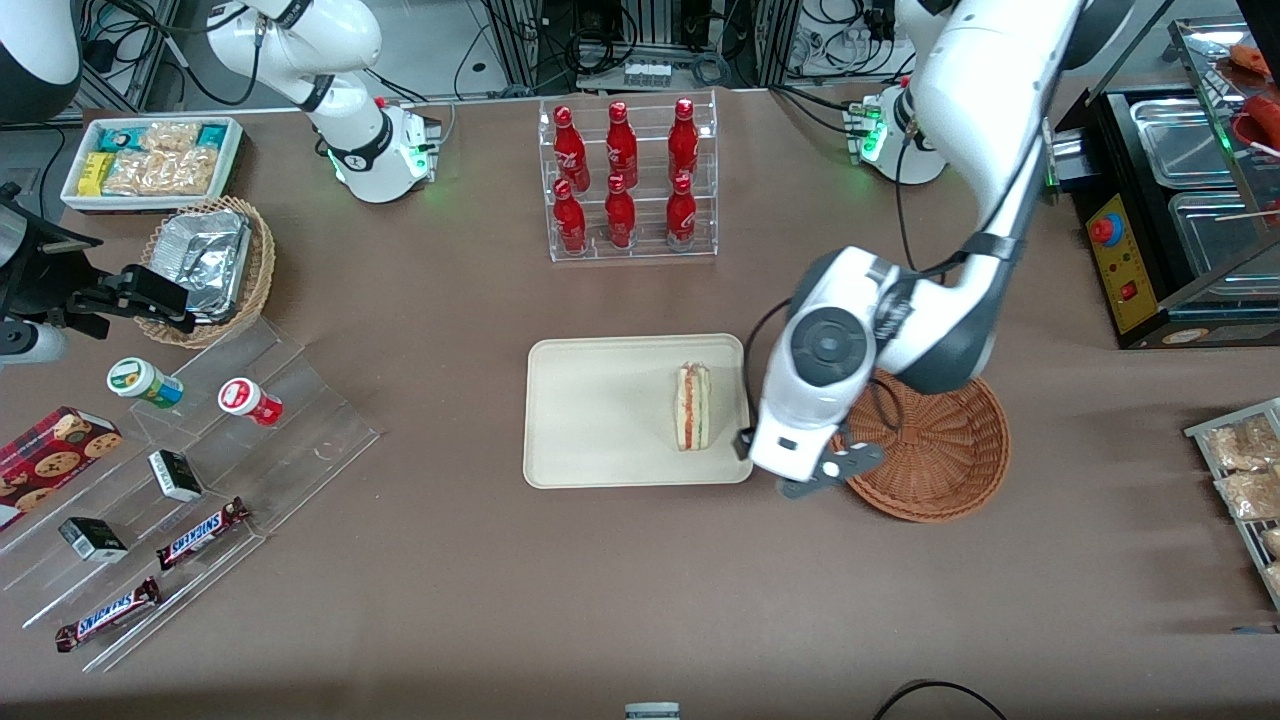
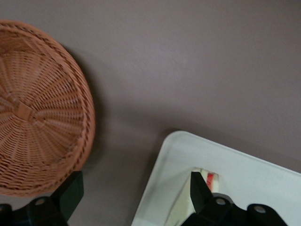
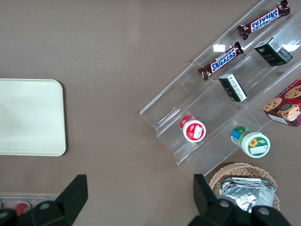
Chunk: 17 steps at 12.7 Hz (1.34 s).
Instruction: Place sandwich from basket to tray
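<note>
Triangular sandwich (image 1: 692, 406) lies on the smooth cream tray (image 1: 600, 450); gripper (image 2: 134, 190) — spread wide, holding nothing — hangs between tray and woven basket (image 1: 950, 450).

The gripper (image 2: 136, 197) is hanging with fingers (image 2: 70, 190) spread over the bare strip of surface (image 2: 188, 70) between basket (image 1: 945, 450) and tray (image 1: 600, 420). The sandwich (image 1: 692, 405) is occupying the tray's right side; the bottle rack (image 1: 628, 180) is standing well apart.

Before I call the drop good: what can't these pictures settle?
- Front view: the end effector at the tray edge is mostly hidden under the arm's wrist.
- Left wrist view: the sandwich is mostly covered by a finger.
- Front view: the arm covers part of the basket.
</note>
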Available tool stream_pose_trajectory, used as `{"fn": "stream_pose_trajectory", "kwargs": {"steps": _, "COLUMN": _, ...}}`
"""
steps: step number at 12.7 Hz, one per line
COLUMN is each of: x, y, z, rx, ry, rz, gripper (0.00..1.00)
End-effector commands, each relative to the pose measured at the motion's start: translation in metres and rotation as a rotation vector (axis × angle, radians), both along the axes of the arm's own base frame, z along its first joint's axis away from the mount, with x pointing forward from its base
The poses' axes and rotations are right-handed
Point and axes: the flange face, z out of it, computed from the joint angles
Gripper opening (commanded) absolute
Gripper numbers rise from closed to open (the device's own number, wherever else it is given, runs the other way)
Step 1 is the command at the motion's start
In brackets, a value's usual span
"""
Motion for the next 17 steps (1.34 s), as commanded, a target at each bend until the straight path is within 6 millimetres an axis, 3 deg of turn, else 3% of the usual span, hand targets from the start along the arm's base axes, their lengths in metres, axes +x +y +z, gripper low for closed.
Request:
{"fn": "stream_pose_trajectory", "kwargs": {"steps": 1, "x": 0.007, "y": 0.037, "z": 0.016, "rx": 0.016, "ry": 0.017, "rz": 0.016, "gripper": 1.0}}
{"fn": "stream_pose_trajectory", "kwargs": {"steps": 4, "x": 0.02, "y": 0.095, "z": 0.039, "rx": 0.003, "ry": 0.043, "rz": -0.01, "gripper": 1.0}}
{"fn": "stream_pose_trajectory", "kwargs": {"steps": 7, "x": 0.022, "y": 0.154, "z": 0.082, "rx": -0.036, "ry": 0.061, "rz": -0.042, "gripper": 1.0}}
{"fn": "stream_pose_trajectory", "kwargs": {"steps": 12, "x": -0.031, "y": 0.227, "z": 0.163, "rx": -0.068, "ry": 0.09, "rz": -0.103, "gripper": 1.0}}
{"fn": "stream_pose_trajectory", "kwargs": {"steps": 15, "x": -0.053, "y": 0.257, "z": 0.208, "rx": -0.103, "ry": 0.081, "rz": -0.214, "gripper": 1.0}}
{"fn": "stream_pose_trajectory", "kwargs": {"steps": 17, "x": -0.062, "y": 0.268, "z": 0.223, "rx": -0.097, "ry": 0.093, "rz": -0.249, "gripper": 1.0}}
